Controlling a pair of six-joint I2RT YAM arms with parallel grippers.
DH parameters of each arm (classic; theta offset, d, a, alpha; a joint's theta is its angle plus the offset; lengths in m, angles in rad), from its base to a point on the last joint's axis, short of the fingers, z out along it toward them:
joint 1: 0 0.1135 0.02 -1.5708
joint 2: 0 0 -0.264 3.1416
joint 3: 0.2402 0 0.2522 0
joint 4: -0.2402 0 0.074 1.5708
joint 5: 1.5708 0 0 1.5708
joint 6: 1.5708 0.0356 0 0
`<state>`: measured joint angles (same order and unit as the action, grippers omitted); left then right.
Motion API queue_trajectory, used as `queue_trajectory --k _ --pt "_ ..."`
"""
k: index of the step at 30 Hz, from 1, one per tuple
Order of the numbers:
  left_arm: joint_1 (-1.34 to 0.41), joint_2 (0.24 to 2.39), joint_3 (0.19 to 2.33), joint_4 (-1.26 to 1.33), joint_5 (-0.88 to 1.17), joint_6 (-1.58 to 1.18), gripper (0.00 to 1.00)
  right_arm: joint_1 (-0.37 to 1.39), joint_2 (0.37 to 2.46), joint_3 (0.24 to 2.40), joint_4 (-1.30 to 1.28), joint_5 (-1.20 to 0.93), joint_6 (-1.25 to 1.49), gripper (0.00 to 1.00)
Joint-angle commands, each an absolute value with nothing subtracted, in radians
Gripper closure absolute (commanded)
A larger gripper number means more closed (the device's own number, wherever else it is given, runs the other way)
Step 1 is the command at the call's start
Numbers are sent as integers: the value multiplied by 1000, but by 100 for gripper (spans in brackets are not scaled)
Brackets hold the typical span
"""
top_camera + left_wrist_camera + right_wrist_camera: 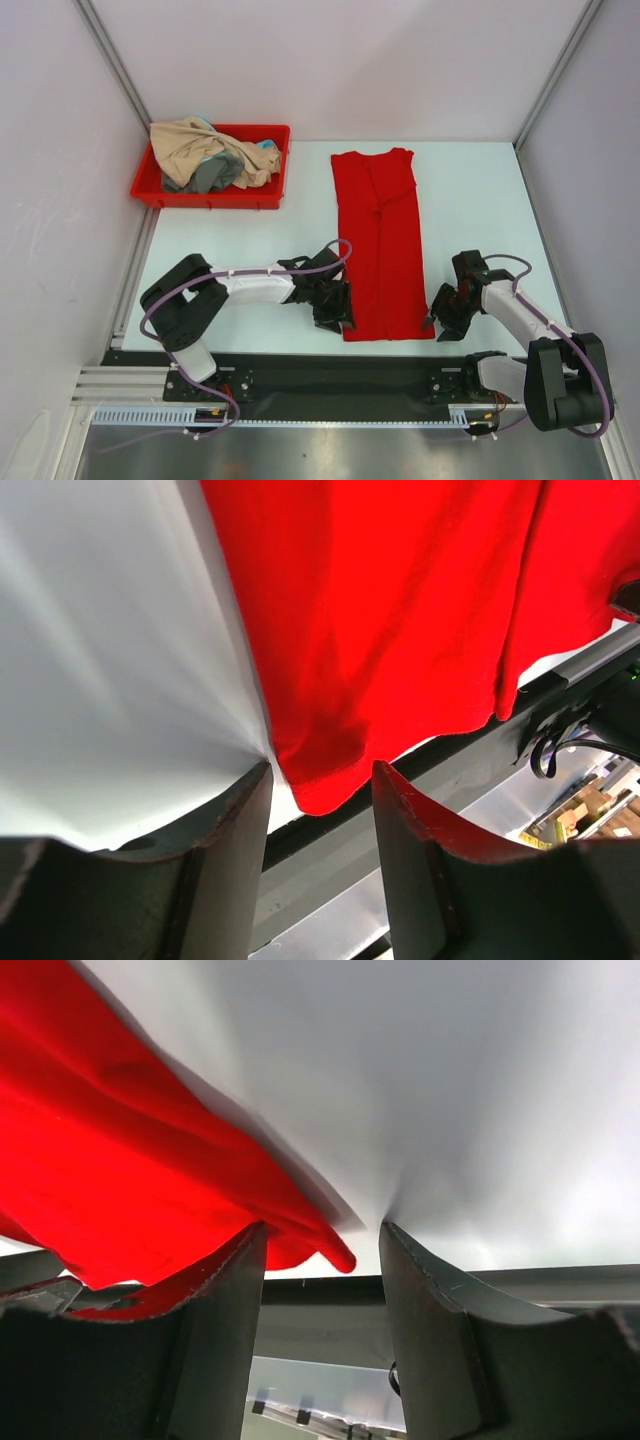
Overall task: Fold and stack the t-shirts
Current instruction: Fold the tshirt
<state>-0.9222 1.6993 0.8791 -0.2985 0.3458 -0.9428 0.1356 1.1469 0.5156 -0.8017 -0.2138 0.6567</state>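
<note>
The red t-shirt point(380, 240) lies on the white table as a long narrow strip, its sides folded in, its hem nearest the arms. My left gripper point(337, 318) is open at the hem's near left corner, and that corner point(320, 780) sits between the fingertips. My right gripper point(440, 322) is open at the hem's near right corner, and that corner point(330, 1250) lies between its fingers. The beige-tan shirt point(205, 148), the grey shirt point(212, 178) and a bit of the light blue shirt point(266, 146) lie crumpled together in the tray.
A red plastic tray point(210, 194) stands at the back left of the table. A black rail point(330, 375) runs along the near edge. Walls close in the table at the back and sides.
</note>
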Motion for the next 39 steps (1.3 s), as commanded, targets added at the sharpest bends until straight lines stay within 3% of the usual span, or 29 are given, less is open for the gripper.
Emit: queue_trajectory --k 1,11,19,22,25,27,28,29,39 --pt "-920 1729 881 -321 325 -957 50 146 1149 517 -755 -176 672 46" --pt "-923 1710 857 -353 322 -992 44 161 1164 518 -716 -158 680 45" --pt "-930 1730 828 -342 331 -1031 51 195 1183 517 -692 -130 690 47" --pt "-930 1746 815 -325 341 -1046 65 215 1180 514 -684 -124 696 50" --pt "-930 1756 804 -305 338 -1057 83 241 1172 511 -687 -114 706 61" --pt "-930 1758 816 -334 321 -1040 99 252 1163 509 -707 -115 722 78" --pt "-931 1758 822 -354 301 -1029 100 261 1157 506 -719 -118 735 85" --pt "-931 1753 825 -380 290 -1019 99 273 1146 503 -732 -117 748 100" --pt "-973 1677 776 -391 308 -1045 100 347 969 439 -848 -100 893 100"
